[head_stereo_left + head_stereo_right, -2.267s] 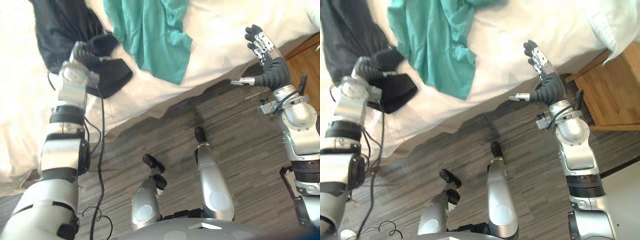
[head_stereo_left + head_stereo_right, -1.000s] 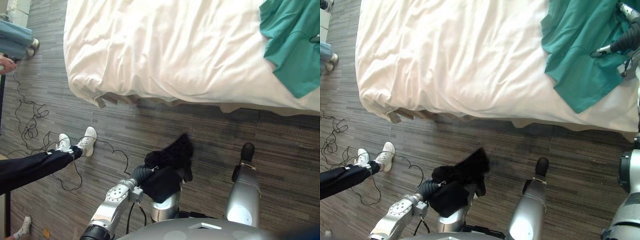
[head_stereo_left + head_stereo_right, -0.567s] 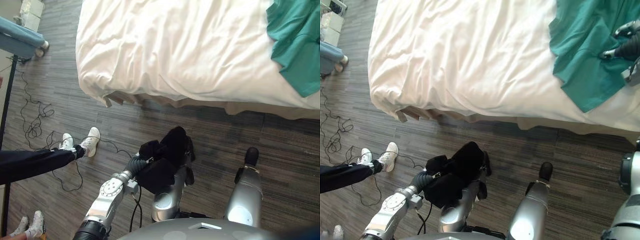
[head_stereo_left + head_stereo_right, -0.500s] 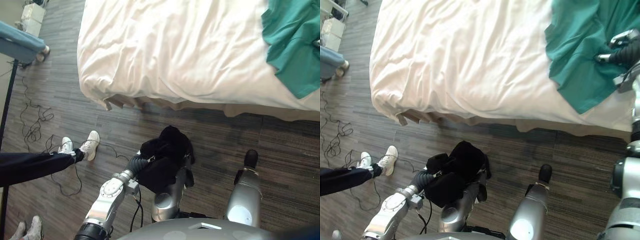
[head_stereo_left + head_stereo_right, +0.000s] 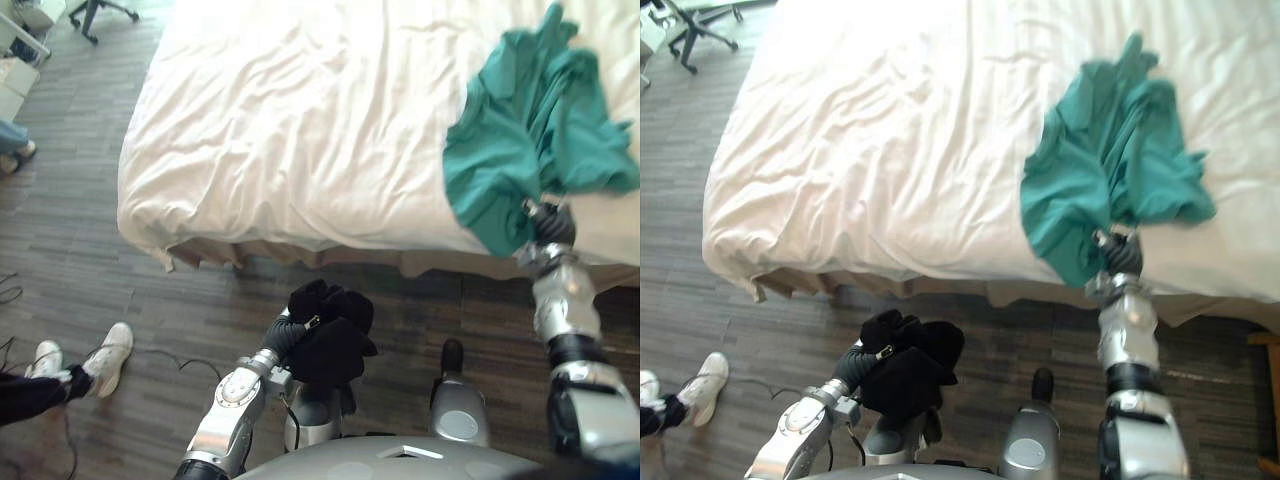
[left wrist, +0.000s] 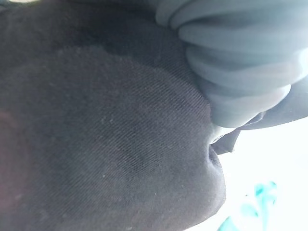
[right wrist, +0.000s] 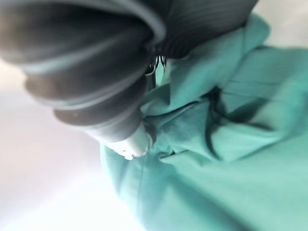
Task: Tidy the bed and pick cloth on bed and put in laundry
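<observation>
Left hand (image 5: 286,336): positioned low over the wood-pattern floor (image 5: 90,250), in front of the bed's near edge. A bunched black cloth (image 5: 330,338) is wrapped over it and is clear of the bed. The left wrist view shows the same black fabric lying right against the hand's ribbed cover. The hand is closed, gripping the cloth.

Right hand (image 5: 548,222): reaching up to the near edge of the bed (image 5: 300,120), in contact with the lower edge of a teal cloth (image 5: 530,140). The right wrist view shows the hand pushed into the teal folds. It is closed and grips the teal cloth.

The teal cloth lies on the white bed cover, towards the robot's right, gathered into a rumpled heap that narrows down to the right hand. The rest of the bed cover is creased.

A person's white shoe (image 5: 108,352) rests on the floor to the robot's left, well apart from both cloths. An office chair base (image 5: 98,12) stands beyond the bed's far left corner.
</observation>
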Motion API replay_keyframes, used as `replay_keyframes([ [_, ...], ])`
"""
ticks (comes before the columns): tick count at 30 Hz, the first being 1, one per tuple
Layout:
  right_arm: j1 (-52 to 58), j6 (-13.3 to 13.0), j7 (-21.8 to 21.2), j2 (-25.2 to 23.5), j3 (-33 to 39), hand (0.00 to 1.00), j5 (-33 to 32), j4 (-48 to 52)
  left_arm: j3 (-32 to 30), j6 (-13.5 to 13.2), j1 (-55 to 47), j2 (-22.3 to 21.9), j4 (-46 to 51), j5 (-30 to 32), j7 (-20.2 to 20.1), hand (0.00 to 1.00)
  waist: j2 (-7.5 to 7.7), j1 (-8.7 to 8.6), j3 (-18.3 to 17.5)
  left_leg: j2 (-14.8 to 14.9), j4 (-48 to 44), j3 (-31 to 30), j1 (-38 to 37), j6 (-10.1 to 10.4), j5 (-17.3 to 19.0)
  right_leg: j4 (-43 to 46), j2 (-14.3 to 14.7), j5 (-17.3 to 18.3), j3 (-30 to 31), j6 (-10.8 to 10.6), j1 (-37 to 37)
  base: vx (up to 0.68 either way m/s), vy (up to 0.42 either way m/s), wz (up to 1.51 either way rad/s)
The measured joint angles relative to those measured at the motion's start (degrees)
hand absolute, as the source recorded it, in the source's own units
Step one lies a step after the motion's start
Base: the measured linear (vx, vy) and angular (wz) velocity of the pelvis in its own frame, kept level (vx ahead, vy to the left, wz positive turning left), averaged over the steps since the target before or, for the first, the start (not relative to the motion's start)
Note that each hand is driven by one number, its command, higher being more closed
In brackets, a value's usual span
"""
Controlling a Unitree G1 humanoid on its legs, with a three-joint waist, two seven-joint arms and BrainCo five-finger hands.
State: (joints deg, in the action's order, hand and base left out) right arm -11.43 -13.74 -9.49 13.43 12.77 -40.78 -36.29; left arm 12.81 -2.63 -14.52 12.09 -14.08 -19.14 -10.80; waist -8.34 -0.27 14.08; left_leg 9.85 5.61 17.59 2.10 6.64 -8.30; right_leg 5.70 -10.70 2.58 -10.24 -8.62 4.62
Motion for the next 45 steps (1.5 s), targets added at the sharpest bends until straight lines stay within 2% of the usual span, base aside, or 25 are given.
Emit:
replay_keyframes([
  [1,4.2,0.3,-2.5,-3.8,-0.2,1.0,-6.1,1.3,-0.1,-0.2,0.0,-0.8,-2.7,-0.1,0.1,1.0,0.64,-0.31,-1.5,0.2,0.0,0.9,-1.3,0.1,0.7,-1.1,0.3,-0.1,0.7,-0.1,-1.2,0.09,-0.016,-0.24],
  [6,9.3,1.3,-8.6,-8.2,-0.6,1.0,-18.9,1.7,-0.4,-1.9,0.0,-2.7,-7.7,-2.4,0.9,1.0,1.97,-0.69,-4.3,0.7,0.0,4.2,-4.2,0.5,2.0,-3.0,1.1,-1.0,3.8,0.1,-2.5,0.07,-0.012,-0.37],
  [12,14.2,3.6,-14.0,-10.7,0.2,1.0,-30.6,1.8,-0.9,-3.2,0.2,-2.7,-11.2,-5.3,1.2,1.0,3.49,-2.44,-7.0,1.1,0.0,6.9,-6.8,1.1,3.2,-4.5,1.9,-1.8,6.4,0.2,-3.7,0.05,-0.008,-0.25],
  [18,18.9,4.1,-15.1,-12.5,2.1,1.0,-35.9,6.0,-0.6,-3.2,1.0,-2.7,-11.4,-7.4,1.3,1.0,3.75,-3.63,-8.6,1.1,0.3,7.2,-7.8,1.2,3.6,-5.6,1.9,-2.2,6.6,0.3,-5.1,0.0,0.0,-0.04],
  [20,19.5,3.9,-14.9,-12.7,2.5,1.0,-34.2,6.3,-0.6,-3.2,1.2,-2.7,-11.4,-7.4,1.5,1.0,3.91,-3.72,-8.8,1.1,0.3,7.2,-8.0,1.2,3.6,-5.6,1.9,-2.2,6.6,0.3,-5.3,0.0,0.0,0.0],
  [21,20.3,3.5,-13.6,-12.8,2.4,1.0,-30.1,7.3,-0.5,-3.2,1.2,-2.7,-11.2,-7.4,2.2,1.0,4.03,-3.85,-8.9,1.1,0.3,7.3,-8.0,1.2,3.6,-5.6,1.9,-2.2,6.6,0.3,-5.3,0.0,0.0,0.0],
  [22,21.6,3.0,-10.5,-12.8,2.2,1.0,-21.8,9.4,-0.5,-3.2,0.9,-2.7,-10.4,-7.4,3.0,1.0,4.23,-3.87,-9.0,1.1,0.3,7.2,-8.1,1.2,3.6,-5.5,1.9,-2.2,6.6,0.3,-5.4,0.0,0.0,0.0],
  [24,22.8,2.9,-7.9,-12.7,1.5,1.0,-15.2,10.9,-0.5,-3.2,0.5,-2.7,-9.6,-7.5,4.2,1.0,4.49,-3.88,-9.2,1.1,0.3,7.2,-8.2,1.2,3.6,-5.5,1.9,-2.2,6.6,0.3,-5.5,0.0,0.0,0.0],
  [25,24.4,2.9,-5.6,-12.6,0.0,1.0,-8.0,12.5,-0.5,-3.2,0.1,-2.7,-9.1,-9.1,5.6,1.0,4.86,-3.7,-9.6,1.1,0.3,7.1,-8.1,1.2,3.7,-5.6,1.9,-2.1,6.4,0.4,-5.5,0.0,-0.007,0.06],
  [28,29.3,2.9,-3.8,-12.6,-4.7,1.0,0.6,16.1,-0.4,-3.2,-1.1,-2.9,-9.1,-10.6,8.0,1.0,5.59,-3.99,-10.2,0.7,0.3,4.7,-7.4,1.0,3.9,-4.2,1.1,-0.2,3.6,0.5,-5.8,0.01,-0.009,0.41],
  [31,37.4,3.5,-3.8,-12.7,-11.5,1.0,5.2,18.2,0.9,-3.3,-1.5,-4.9,-9.0,-11.6,10.3,1.0,7.06,-4.91,-11.6,-1.5,0.3,-4.1,-4.0,0.0,3.2,1.4,-1.3,5.1,-2.2,-0.2,-6.4,0.04,-0.01,1.31],
  [32,38.3,3.7,-3.8,-12.8,-12.6,1.0,5.7,18.2,1.4,-3.2,-1.6,-5.1,-9.1,-11.5,10.9,1.0,6.93,-5.01,-11.7,-1.8,0.3,-5.8,-3.4,-0.3,3.0,2.5,-1.2,6.8,-2.0,-0.1,-6.3,0.06,-0.037,1.43],
  [34,40.3,4.8,-3.9,-13.3,-15.1,1.0,6.2,18.2,3.7,-2.7,-1.4,-5.1,-9.3,-11.5,11.6,1.0,7.63,-5.23,-12.1,-3.7,0.3,-12.2,-1.8,-0.9,2.1,4.9,-0.4,11.0,-0.2,0.9,-7.2,0.08,-0.082,1.62],
  [35,40.4,5.5,-4.1,-13.2,-16.0,1.0,6.2,17.7,4.5,-2.6,-1.4,-5.2,-9.7,-11.5,12.1,1.0,7.63,-4.69,-12.2,-4.7,0.1,-14.8,-1.1,-1.2,1.5,5.7,-1.0,11.9,-1.1,0.8,-7.8,0.11,-0.076,1.64],
  [36,39.5,6.0,-4.6,-13.0,-16.3,1.0,6.3,16.5,4.5,-2.7,-1.7,-5.3,-10.0,-11.9,12.9,1.0,7.41,-3.37,-12.0,-5.4,0.0,-16.9,-1.1,-1.3,1.2,6.0,-1.4,12.5,-3.0,0.7,-9.4,0.08,-0.053,1.19],
  [37,38.8,6.3,-4.9,-12.7,-16.5,1.0,6.3,16.0,4.5,-2.9,-1.8,-5.3,-10.2,-12.6,13.3,1.0,7.29,-3.0,-11.9,-5.6,0.0,-17.7,-1.1,-1.4,1.1,5.8,-1.5,12.7,-3.6,1.0,-10.1,0.06,-0.053,0.94],
  [41,34.6,7.8,-6.1,-9.6,-19.0,1.0,9.3,14.8,2.0,-5.6,-4.5,-5.4,-10.3,-19.5,13.7,1.0,6.8,-0.07,-11.3,-7.0,0.0,-23.8,0.4,-2.2,-0.8,4.3,-1.3,13.6,-10.8,0.8,-14.4,-0.01,-0.078,0.96],
  [43,33.6,8.5,-6.1,-8.8,-19.5,1.0,9.6,14.3,1.6,-5.8,-4.7,-5.7,-10.2,-21.5,13.6,1.0,6.82,0.31,-10.2,-8.3,0.0,-24.3,1.3,-3.7,-2.9,4.2,-1.4,14.1,-16.2,0.8,-16.7,-0.04,-0.046,1.45],
  [44,32.7,8.7,-6.0,-8.7,-20.1,1.0,9.5,13.9,1.6,-5.8,-4.7,-5.9,-10.0,-21.5,13.3,1.0,7.42,0.26,-9.5,-9.9,0.0,-23.0,2.3,-6.5,-4.5,4.1,-1.6,14.3,-21.0,0.8,-18.7,-0.04,0.023,1.82],
  [45,32.5,8.9,-5.9,-8.9,-20.6,1.0,9.4,13.7,0.8,-5.8,-4.8,-6.3,-8.9,-21.2,12.9,1.0,7.85,0.43,-9.0,-10.2,0.0,-17.7,3.2,-12.8,-1.3,3.6,-1.6,13.9,-25.9,0.4,-19.8,-0.06,0.021,1.87],
])
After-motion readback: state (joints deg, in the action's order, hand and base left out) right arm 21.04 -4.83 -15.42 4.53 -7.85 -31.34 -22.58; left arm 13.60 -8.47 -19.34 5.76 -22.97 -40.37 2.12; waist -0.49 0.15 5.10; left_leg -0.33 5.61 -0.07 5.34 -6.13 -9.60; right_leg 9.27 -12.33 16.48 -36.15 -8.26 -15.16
